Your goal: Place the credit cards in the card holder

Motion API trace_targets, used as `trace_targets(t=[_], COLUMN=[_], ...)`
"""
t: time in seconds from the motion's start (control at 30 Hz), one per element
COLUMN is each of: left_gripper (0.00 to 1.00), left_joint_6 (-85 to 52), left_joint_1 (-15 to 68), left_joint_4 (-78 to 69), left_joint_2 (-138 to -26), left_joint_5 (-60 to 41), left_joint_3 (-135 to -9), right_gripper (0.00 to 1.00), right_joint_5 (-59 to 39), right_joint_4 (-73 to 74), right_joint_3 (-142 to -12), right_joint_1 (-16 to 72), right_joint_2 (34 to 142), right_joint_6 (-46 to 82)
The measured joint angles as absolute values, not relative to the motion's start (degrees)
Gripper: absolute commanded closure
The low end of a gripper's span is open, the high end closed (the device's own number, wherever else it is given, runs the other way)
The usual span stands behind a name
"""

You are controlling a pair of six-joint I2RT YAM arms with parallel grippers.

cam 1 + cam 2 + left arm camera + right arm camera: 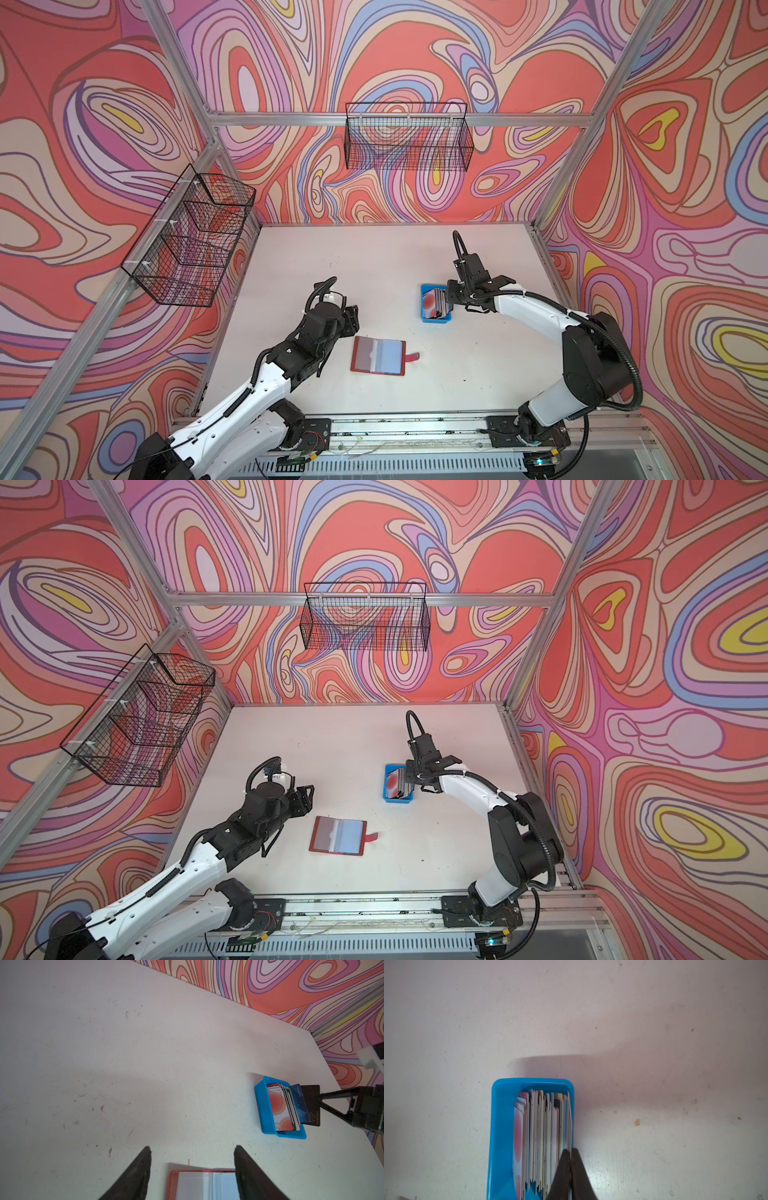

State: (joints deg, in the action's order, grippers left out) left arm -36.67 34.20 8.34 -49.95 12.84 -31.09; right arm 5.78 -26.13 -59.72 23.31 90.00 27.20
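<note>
The right claw [316, 1100] is pressed together on the edge of a dark card [310, 1097] marked VIP, the outermost of the credit cards [280, 1109] standing on edge in a small blue tray [261, 1109]. From the right wrist view the claw's tips [570, 1152] meet at the tray's wall, though whether they pinch one card or two is hard to make out there. A white card with red circles [518, 1136] faces the opposite end of the stack.

The left claw [192, 1150] is spread wide and holds nothing, hanging above the white surface [374, 257] just beside the card holder [378, 355]. The red card holder lies open and flat on the surface, clear sleeves up, its snap strap [412, 356] pointing toward the right arm's side. In both top views it sits nearer the arms' bases than the tray and well apart from it, between the two arms.
</note>
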Motion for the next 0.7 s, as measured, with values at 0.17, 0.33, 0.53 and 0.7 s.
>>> trace_targets(t=[0.17,0.33,0.53,0.7], left_gripper=[0.35,0.35,0.34,0.33], left_joint_6=[-36.82,-37.32,-39.48,-42.41], left_joint_1=[34.20,34.20,34.17,34.13], left_joint_4=[8.34,8.34,9.47,11.40], left_joint_2=[-49.95,-49.95,-48.95,-45.32], left_joint_5=[12.69,12.58,12.88,12.99], left_joint_3=[-31.09,-31.09,-31.09,-28.05], right_gripper=[1.00,1.00,1.00,1.00], right_joint_5=[7.79,8.91,8.12,3.51], right_joint_4=[-28.25,-29.91,-31.35,-29.36], right_joint_3=[-60.71,-61.19,-60.03,-53.52], right_joint_1=[23.31,23.31,23.31,23.99], right_joint_2=[85.56,83.15,76.25,65.28], right_joint_6=[26.39,26.17,27.62,32.69])
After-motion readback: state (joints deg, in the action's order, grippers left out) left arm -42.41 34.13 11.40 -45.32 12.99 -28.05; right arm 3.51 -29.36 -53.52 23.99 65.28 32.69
